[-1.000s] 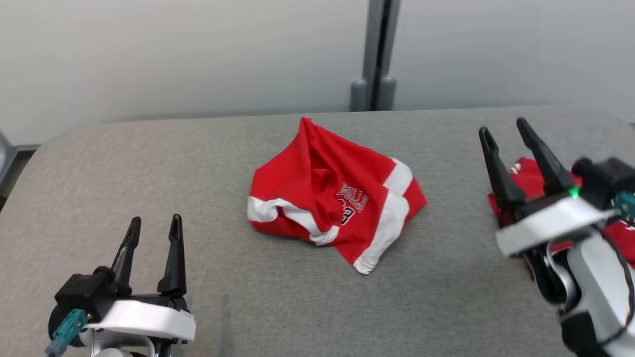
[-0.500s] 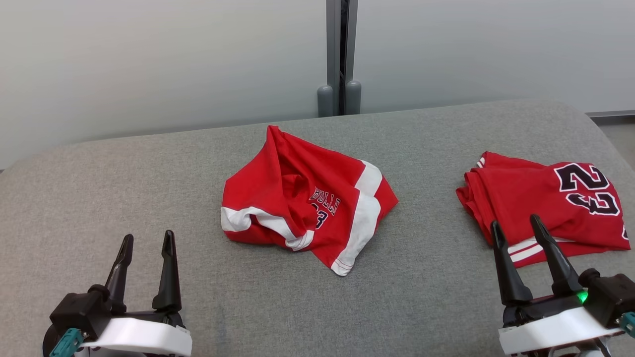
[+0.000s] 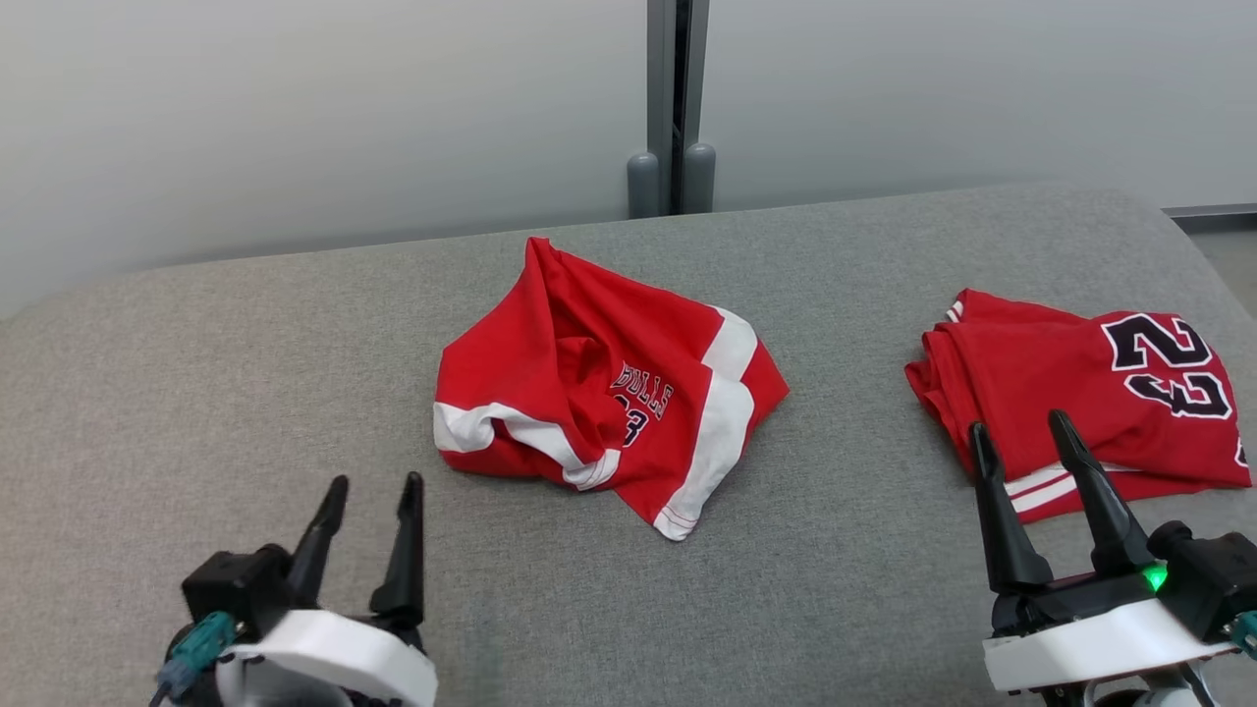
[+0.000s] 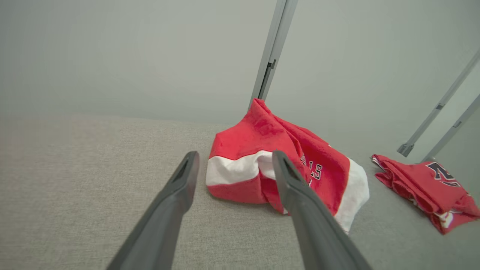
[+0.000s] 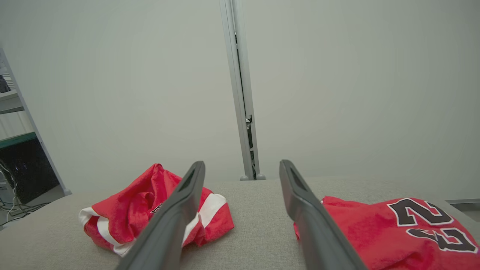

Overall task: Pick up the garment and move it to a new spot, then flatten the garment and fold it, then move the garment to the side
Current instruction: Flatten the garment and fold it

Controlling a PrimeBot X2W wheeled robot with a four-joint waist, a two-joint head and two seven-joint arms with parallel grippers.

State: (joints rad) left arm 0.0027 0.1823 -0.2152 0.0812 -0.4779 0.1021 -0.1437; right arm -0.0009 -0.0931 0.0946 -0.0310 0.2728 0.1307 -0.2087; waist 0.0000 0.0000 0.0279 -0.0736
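Ahead of left tool (image 3: pixel 376 481): crumpled garment (image 3: pixel 589 393) is seen on surface (image 3: pixel 196 373), untouched.
Left tool: fingers spread, nothing held.
Right tool (image 3: pixel 1016 424): spread, empty, near folded jersey (image 3: pixel 1100 412).
Risk: folded jersey could be snagged; one layer alone might be pinched.

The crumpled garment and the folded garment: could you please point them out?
crumpled garment (image 3: pixel 535 363), head view, red cloth left of lettering
folded garment (image 3: pixel 1041 383), head view, red cloth left of the number
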